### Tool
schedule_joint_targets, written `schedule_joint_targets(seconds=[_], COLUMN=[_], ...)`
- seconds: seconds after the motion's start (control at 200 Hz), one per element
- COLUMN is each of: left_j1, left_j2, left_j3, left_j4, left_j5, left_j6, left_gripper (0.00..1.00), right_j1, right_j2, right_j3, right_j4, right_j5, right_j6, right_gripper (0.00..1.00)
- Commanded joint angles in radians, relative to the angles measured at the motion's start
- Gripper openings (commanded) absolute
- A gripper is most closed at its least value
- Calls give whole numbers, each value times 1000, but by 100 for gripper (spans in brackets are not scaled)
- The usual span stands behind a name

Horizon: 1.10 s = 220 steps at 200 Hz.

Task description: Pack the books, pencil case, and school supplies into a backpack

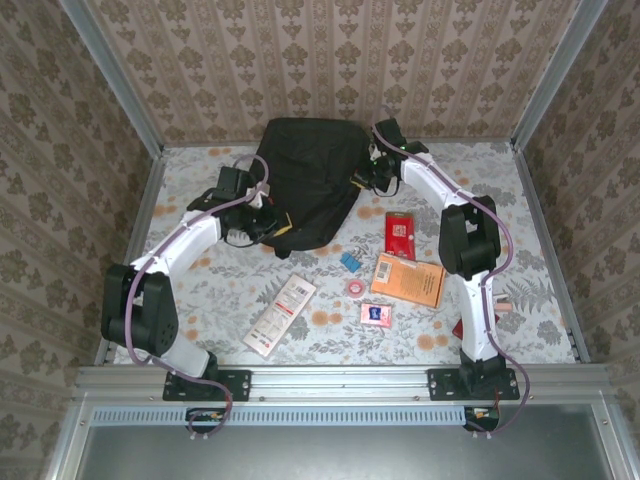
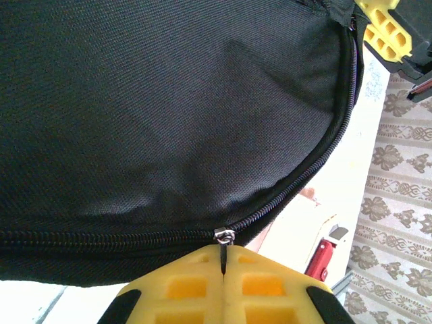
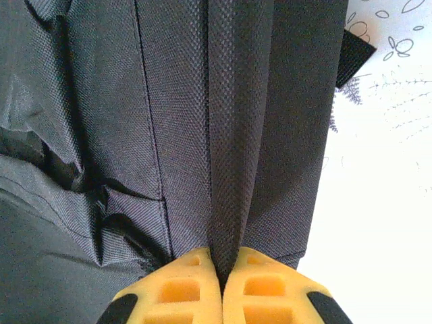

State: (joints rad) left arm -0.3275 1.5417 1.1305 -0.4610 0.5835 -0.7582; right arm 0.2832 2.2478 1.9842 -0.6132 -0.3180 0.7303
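Clamps the left claw (image 2: 223, 266) tight on the black zip pull (image 2: 222, 251), just under the silver slider (image 2: 224, 235), yellow pads pressed together with only the tab between them. Pinches a raised fold of cloth in the right claw (image 3: 221, 263), squeezed closed the same way.

Leaves the backpack (image 1: 310, 180) lying across the far middle of the table (image 1: 200, 270), gripped at its near-left edge by one arm and at its far-right edge by the other.

Turns on the line of the zip: closed teeth running left from the slider along the bag's edge, and a looser, seemingly parted track curving up and right toward the right claw's yellow finger. Points, as a judgement, to a drag leftward along the closed stretch, with the left arm travelling and the right arm anchoring the fabric against it.

Gives slider and teeth sharply from the left wrist camera, and the held ridge of weave from the right wrist camera. Reduces both to black on black from above, but lays out there what waits to be packed, all on the table apart from the bag:

- orange paperback (image 1: 408, 280), near and right of the bag, closer to the right arm
- white-and-red booklet (image 1: 280, 313), off to the near left
- red book (image 1: 400, 235), just beyond the paperback
- pink-and-blue packet (image 1: 375, 314)
- pink tape roll (image 1: 354, 287)
- blue block (image 1: 350, 261)
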Motion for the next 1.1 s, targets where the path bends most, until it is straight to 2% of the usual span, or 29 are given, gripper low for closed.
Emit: schedule_joint_targets(seconds=[0.0,0.13,0.28,0.46,0.485,0.535,0.675,0.765,1.095], left_j1=[-12,-49,-92,-122,-154,-164,-184,-202,-231], left_j2=[-11,20,48,86,91,99,120,130,131], left_j3=[44,104,150,187,193,199,216,226,216], left_j4=[-48,-51,-42,-32,-32,-29,-17,-12,2], left_j5=[-4,-6,-15,-24,-26,-29,-39,-45,-56], left_j6=[30,22,7,-5,-5,-8,-19,-23,-28], left_gripper=[0,0,0,0,0,0,0,0,0], right_j1=[-8,9,24,69,77,96,133,148,172], right_j2=[3,-63,-192,-360,-381,-417,-469,-496,-439], right_j3=[37,3,-129,-333,-359,-396,-491,-570,-562], right_j4=[-25,-38,-23,30,41,47,55,125,189], right_j5=[-14,14,39,29,29,33,1,-18,-31], right_j6=[-50,-47,62,224,239,262,368,439,496], right_gripper=[26,52,61,57,57,57,58,59,58])
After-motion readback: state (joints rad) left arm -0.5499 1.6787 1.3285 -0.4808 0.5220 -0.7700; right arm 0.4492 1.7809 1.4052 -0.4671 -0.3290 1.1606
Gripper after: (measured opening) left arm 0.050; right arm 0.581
